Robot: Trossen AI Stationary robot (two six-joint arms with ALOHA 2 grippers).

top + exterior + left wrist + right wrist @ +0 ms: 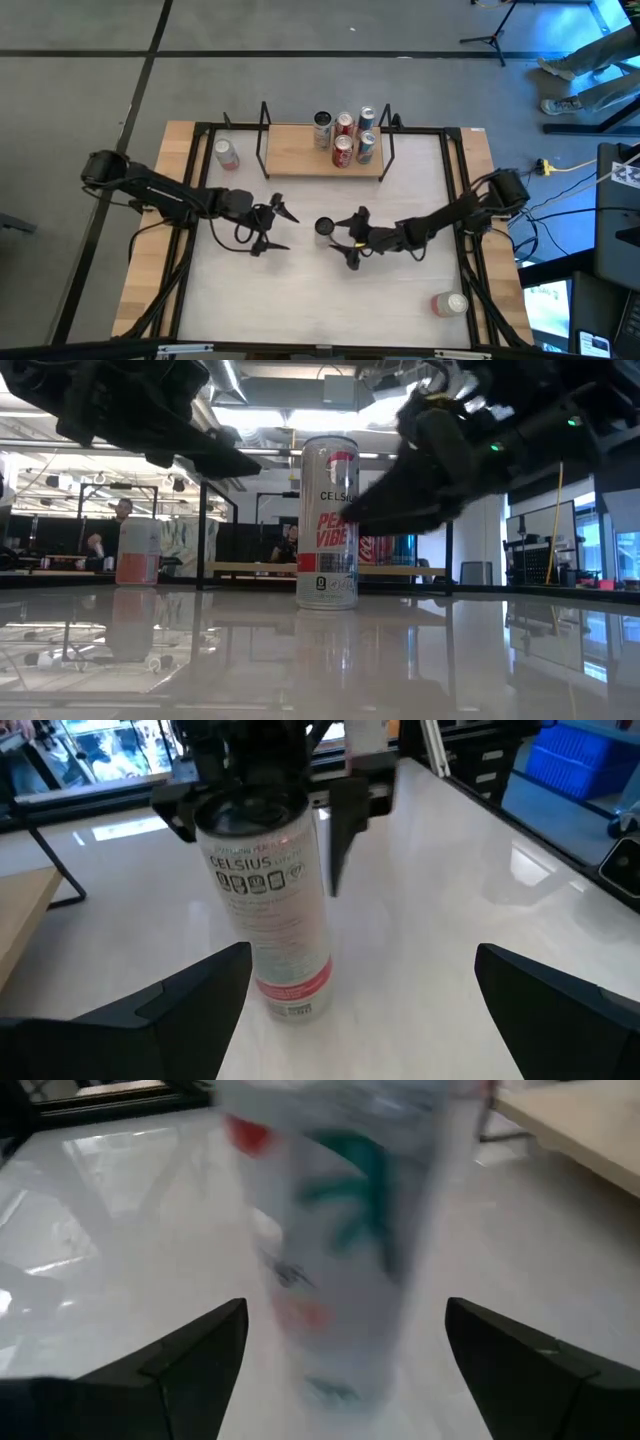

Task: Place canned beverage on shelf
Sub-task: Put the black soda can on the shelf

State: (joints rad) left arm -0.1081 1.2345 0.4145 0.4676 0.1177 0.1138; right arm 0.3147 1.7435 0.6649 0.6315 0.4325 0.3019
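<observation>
Right wrist view: tall, smooth silver can [340, 1250] upright on glossy white tabletop [120, 1210], between wide-spread right fingers [180, 1355], untouched. Left fingers [190, 995] likewise spread, near can, holding nothing.

A tall white can [327, 523] is seen upright on the glossy tabletop [320, 660], just beside and below the dark right gripper [440, 460] hanging at the upper right. The left gripper [140, 410] is hung across from it. A pink-banded can [138, 551] and the shelf [330, 569] are seen farther back.
</observation>
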